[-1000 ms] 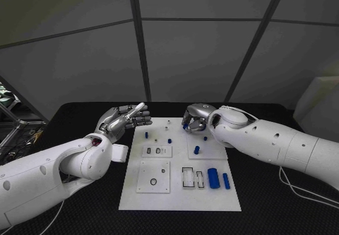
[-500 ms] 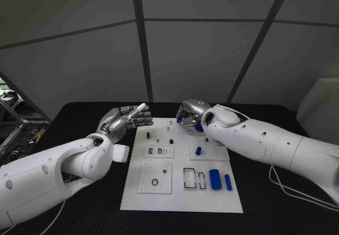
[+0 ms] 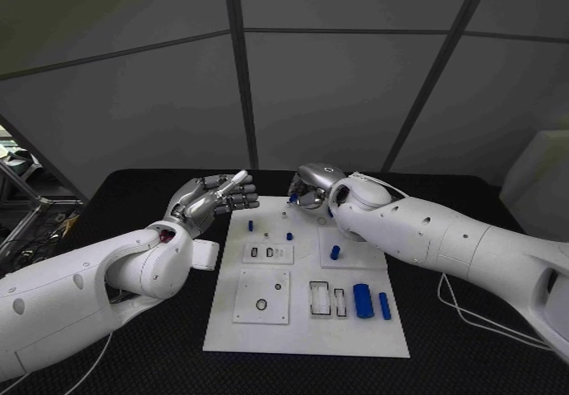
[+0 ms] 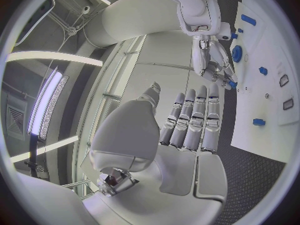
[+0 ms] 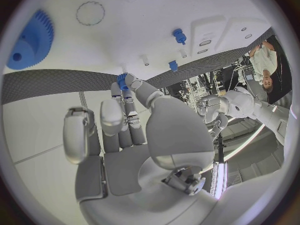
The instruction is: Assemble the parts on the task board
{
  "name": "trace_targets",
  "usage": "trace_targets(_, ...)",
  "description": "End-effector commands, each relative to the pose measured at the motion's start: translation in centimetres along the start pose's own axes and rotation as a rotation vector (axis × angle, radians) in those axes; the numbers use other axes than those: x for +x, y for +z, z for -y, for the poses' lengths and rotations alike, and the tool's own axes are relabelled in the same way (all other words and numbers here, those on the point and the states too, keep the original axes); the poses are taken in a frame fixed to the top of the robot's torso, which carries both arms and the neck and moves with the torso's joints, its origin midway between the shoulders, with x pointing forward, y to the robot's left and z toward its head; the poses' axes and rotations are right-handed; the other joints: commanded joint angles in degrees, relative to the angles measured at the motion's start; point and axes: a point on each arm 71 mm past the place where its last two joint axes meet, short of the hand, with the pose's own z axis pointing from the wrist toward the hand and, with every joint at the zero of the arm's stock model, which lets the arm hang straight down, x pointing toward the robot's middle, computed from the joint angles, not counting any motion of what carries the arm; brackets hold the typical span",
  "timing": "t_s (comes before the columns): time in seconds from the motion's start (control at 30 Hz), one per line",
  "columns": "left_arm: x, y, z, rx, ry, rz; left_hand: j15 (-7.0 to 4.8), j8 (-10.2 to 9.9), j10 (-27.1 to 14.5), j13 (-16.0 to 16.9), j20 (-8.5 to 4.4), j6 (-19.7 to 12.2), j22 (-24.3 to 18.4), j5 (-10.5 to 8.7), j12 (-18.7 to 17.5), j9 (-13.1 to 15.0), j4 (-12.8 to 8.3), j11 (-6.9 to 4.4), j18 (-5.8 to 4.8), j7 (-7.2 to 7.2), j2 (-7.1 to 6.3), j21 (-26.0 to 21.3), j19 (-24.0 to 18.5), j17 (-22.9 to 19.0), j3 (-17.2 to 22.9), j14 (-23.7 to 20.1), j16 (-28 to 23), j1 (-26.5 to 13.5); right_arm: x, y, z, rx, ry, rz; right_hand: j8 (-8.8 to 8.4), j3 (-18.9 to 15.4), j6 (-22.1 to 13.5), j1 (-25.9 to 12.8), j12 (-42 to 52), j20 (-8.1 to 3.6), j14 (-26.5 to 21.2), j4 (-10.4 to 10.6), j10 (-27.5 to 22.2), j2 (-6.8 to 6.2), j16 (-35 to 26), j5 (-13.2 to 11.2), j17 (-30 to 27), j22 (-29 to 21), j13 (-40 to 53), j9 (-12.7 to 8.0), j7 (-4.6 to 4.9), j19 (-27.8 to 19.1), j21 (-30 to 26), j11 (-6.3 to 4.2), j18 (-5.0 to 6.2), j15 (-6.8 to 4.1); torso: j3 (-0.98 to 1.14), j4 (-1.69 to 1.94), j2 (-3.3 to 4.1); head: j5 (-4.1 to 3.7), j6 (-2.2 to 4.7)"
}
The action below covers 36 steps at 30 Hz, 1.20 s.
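The white task board [image 3: 306,329] lies in the middle of the black table. My right hand [image 3: 311,193] hovers over the board's far edge and pinches a small blue part [image 5: 122,80] at its fingertips, also seen as the blue part [image 4: 232,84] under my right hand [image 4: 209,60]. My left hand [image 3: 219,197] hangs above the board's far left corner with nothing in it, fingers side by side and thumb apart. Two blue pegs [image 3: 252,224] [image 3: 289,236] stand in the far part of the board. A blue gear [image 5: 28,42] lies flat on it.
Two blue cylinders [image 3: 359,300] [image 3: 381,304] lie at the board's near right, beside rectangular slots [image 3: 318,298]. A short blue piece [image 3: 335,251] stands mid-right. A metal rack [image 3: 24,226] stands off the table's left edge, and a cable [image 3: 474,309] trails on the right.
My right hand has drifted a little left and toward the board's far edge, still pinching the blue part. The left hand has kept its place.
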Motion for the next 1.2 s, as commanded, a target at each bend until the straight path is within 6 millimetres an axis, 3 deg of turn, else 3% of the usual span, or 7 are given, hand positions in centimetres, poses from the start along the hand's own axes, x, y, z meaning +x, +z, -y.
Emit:
trace_targets(0.03, 0.3, 0.1, 0.2, 0.01, -0.001, -0.017, -0.08, -0.3, -0.2, 0.0, -0.11, 0.0, -0.1, -0.29, -0.4, -0.1, -0.2, 0.29, -0.85, 1.01, 0.12, -0.3, -0.4, -0.1, -0.1, -0.3, -0.3, -0.3, 0.1, 0.3, -0.2, -0.015, 0.003, -0.02, -0.24, 0.3, 0.0, -0.2, -0.1, 0.21, 0.3, 0.0, -0.5, -0.35, 0.3, 0.3, 0.0, 2.9, -0.1, 0.0, 0.35, 0.2, 0.1, 0.04, -0.53, -0.06, 0.01, 0.09, -0.02, 0.14, -0.2)
trace_targets(0.77, 0.4, 0.3, 0.5, 0.014, -0.001, -0.023, -0.06, -0.4, -0.2, 0.0, -0.08, 0.0, -0.1, -0.33, -0.5, -0.1, -0.3, 0.31, -0.83, 1.02, 0.12, -0.3, -0.4, -0.1, -0.1, -0.3, -0.4, -0.3, 0.7, 1.2, -0.4, 0.0, 0.0, -0.038, -0.46, 0.6, -0.5, -0.7, -0.1, 0.33, 0.1, 0.2, -1.1, -0.77, 0.2, 0.1, -0.4, 2.2, -0.1, -0.1, 0.46, -0.3, -0.2, 0.2, -0.35, 0.07, -0.08, -0.01, -0.1, 0.33, -0.38)
trace_targets(0.9, 0.5, 0.4, 0.6, 0.014, -0.001, -0.025, -0.05, -0.4, -0.2, 0.0, -0.07, 0.0, -0.2, -0.34, -0.5, -0.1, -0.4, 0.32, -0.83, 1.03, 0.13, -0.4, -0.5, -0.1, -0.1, -0.3, -0.5, -0.3, 0.8, 1.4, -0.4, 0.006, -0.002, -0.037, -0.5, 0.7, -0.7, -0.8, -0.1, 0.38, 0.1, 0.2, -1.3, -0.95, 0.2, 0.1, -0.5, 1.9, -0.2, -0.2, 0.52, -0.4, -0.3, 0.26, -0.3, 0.12, -0.11, 0.12, -0.06, 0.13, -0.28)
trace_targets(1.2, 0.5, 0.4, 0.6, 0.013, -0.002, -0.028, -0.04, -0.4, -0.3, 0.0, -0.06, 0.0, -0.2, -0.37, -0.6, -0.1, -0.4, 0.33, -0.83, 1.04, 0.12, -0.4, -0.5, -0.1, -0.1, -0.4, -0.5, -0.3, 0.9, 1.6, -0.6, 0.005, -0.008, -0.029, -0.52, 1.2, -1.3, -1.2, -0.2, 0.64, -0.4, 0.2, -2.9, -1.8, -0.5, 0.0, -1.9, 0.6, -0.3, -0.3, 0.78, -1.3, -0.9, 0.65, -0.01, 0.45, -0.13, 0.06, -0.07, 0.25, -0.28)
